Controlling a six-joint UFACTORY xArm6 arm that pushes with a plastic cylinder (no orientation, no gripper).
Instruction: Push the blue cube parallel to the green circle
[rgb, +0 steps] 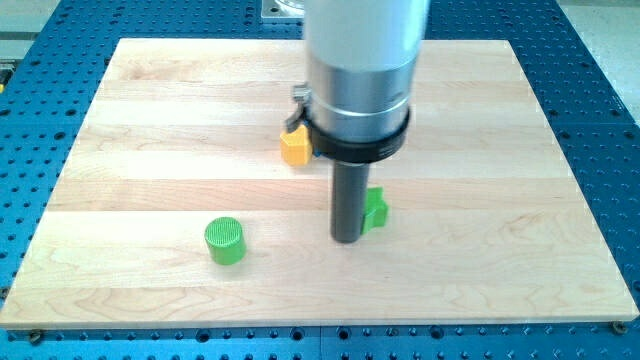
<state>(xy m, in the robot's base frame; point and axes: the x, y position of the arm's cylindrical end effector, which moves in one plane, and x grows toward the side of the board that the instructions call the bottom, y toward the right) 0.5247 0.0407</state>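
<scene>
The green circle (225, 240), a short ribbed cylinder, stands on the wooden board (150, 120) at the view's lower left. Only a sliver of the blue cube shows, just right of the yellow block; the arm may hide the rest. My tip (346, 238) rests on the board right of the green circle, with open board between them. A second green block (375, 209), shape unclear, sits just to the right of the rod, touching or nearly touching it.
A yellow block (295, 148) lies near the board's middle, partly behind the arm's body. The board sits on a blue perforated table (600, 60).
</scene>
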